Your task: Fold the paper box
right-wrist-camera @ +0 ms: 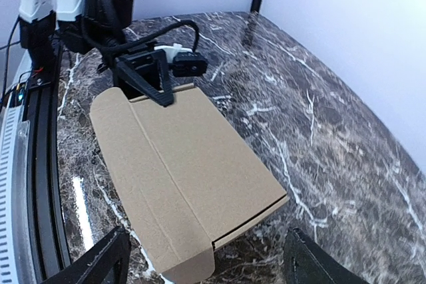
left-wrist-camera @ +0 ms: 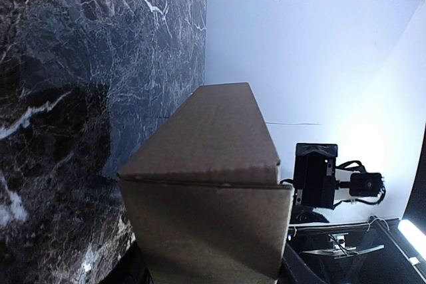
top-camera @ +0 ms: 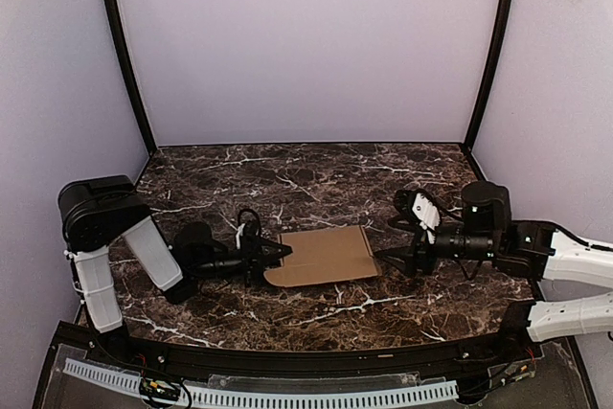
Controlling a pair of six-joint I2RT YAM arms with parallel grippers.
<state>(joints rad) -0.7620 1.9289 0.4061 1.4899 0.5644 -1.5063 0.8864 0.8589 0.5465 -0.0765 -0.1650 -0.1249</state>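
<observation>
Currently the paper box (top-camera: pixel 324 256) is held up by the left gripper over the middle of the dark marble table (top-camera: pixel 316 174), between the two arms, long axis running left to right. It reads as a shallow tan carton; one lengthwise seam shows on the upper face in the right wrist view.

Left gripper (top-camera: pixel 276 254): at the box's left end, jaws closed part way onto it. One black finger (right-wrist-camera: pixel 150 83) rests across the top face at that end. In the left wrist view the carton fills the lower middle of the frame right in front of the camera.

Right gripper (top-camera: pixel 388 258): at the box's right end, jaws spread wide. Its fingers (right-wrist-camera: pixel 106 261) stand out to either side of that end and hold nothing.
</observation>
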